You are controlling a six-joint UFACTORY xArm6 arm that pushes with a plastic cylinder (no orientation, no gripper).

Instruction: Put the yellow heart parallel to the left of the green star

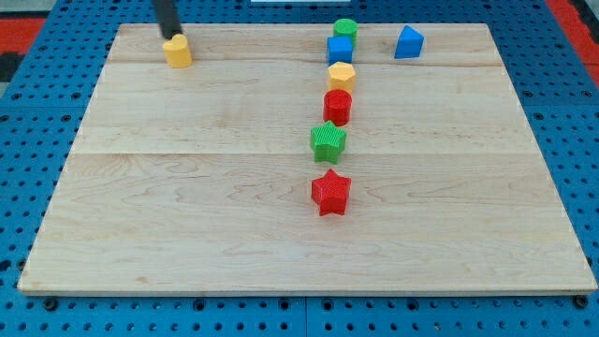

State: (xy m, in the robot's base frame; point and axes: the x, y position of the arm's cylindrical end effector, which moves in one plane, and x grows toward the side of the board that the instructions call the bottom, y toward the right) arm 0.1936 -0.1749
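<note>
The yellow heart [177, 51] lies near the top left corner of the wooden board [187, 187]. My tip [169, 36] touches its upper edge from the view's top. The green star [328, 141] sits at the board's middle, far to the right of and below the heart. The rod enters from the view's top edge.
A column of blocks runs through the middle: a green cylinder [346, 29], a blue cube [340, 50], a yellow hexagon [342, 76], a red cylinder [338, 107], then the green star and a red star [330, 193]. A blue block [408, 42] lies at top right.
</note>
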